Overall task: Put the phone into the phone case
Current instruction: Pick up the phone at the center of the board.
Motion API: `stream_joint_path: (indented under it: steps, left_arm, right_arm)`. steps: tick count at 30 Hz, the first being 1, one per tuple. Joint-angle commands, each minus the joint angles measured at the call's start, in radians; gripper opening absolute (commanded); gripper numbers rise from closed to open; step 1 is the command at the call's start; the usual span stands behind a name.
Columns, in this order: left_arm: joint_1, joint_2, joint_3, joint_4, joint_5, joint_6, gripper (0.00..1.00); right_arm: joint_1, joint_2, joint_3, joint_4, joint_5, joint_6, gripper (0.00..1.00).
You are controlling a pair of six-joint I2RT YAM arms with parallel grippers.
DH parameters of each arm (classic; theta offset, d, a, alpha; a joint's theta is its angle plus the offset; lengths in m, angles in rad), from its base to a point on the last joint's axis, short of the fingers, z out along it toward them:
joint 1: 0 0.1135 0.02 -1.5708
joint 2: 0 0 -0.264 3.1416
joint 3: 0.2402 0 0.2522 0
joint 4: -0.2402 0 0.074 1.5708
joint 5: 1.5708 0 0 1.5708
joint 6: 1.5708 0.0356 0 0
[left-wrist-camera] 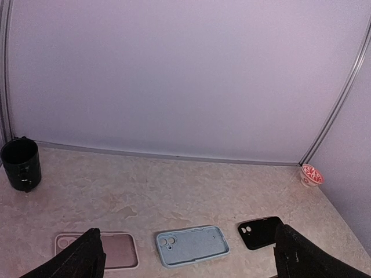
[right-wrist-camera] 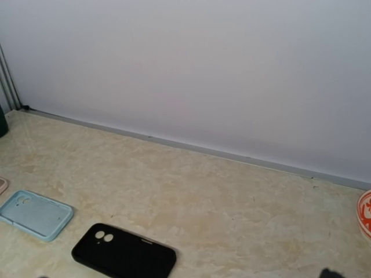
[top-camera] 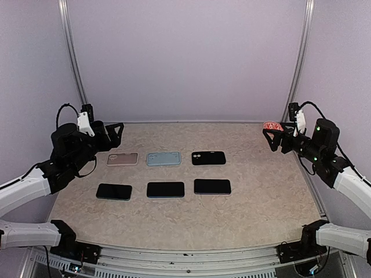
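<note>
Three empty cases lie in a row: pink point(top-camera: 122, 158), light blue point(top-camera: 163, 158) and black point(top-camera: 208, 157). Three dark phones lie in front of them: left point(top-camera: 113, 191), middle point(top-camera: 165, 189), right point(top-camera: 212, 186). My left gripper point(top-camera: 117, 136) is open and empty, raised behind the pink case. My right gripper point(top-camera: 270, 141) is open and empty at the far right, apart from everything. The left wrist view shows the pink case point(left-wrist-camera: 98, 250), blue case point(left-wrist-camera: 192, 245) and black case point(left-wrist-camera: 259, 231) between my fingers point(left-wrist-camera: 81, 259). The right wrist view shows the blue case point(right-wrist-camera: 35, 214) and black case point(right-wrist-camera: 123, 253).
A red-and-white bowl point(top-camera: 271, 125) sits at the back right corner, just behind my right gripper; it also shows in the left wrist view point(left-wrist-camera: 311, 174) and the right wrist view point(right-wrist-camera: 365, 214). A black cup point(left-wrist-camera: 21, 164) stands at the back left by the wall.
</note>
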State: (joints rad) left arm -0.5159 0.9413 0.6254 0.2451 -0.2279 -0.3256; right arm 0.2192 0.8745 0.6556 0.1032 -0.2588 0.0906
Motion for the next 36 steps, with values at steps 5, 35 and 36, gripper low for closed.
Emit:
stream_joint_path:
  steps: [5,35,36]
  left_arm:
    - [-0.001,0.019,0.028,0.011,0.030,-0.012,0.99]
    - [-0.017,0.096,0.003,-0.101,-0.079,-0.158,0.99]
    - [-0.018,0.106,0.005,-0.113,-0.075,-0.184,0.99]
  right_arm:
    - [-0.018,-0.023,0.015,0.015,0.007,0.003,1.00]
    - [-0.016,0.042,0.005,-0.083,-0.123,0.178,0.98]
    - [-0.012,0.044,0.010,-0.095,-0.112,0.171,0.98]
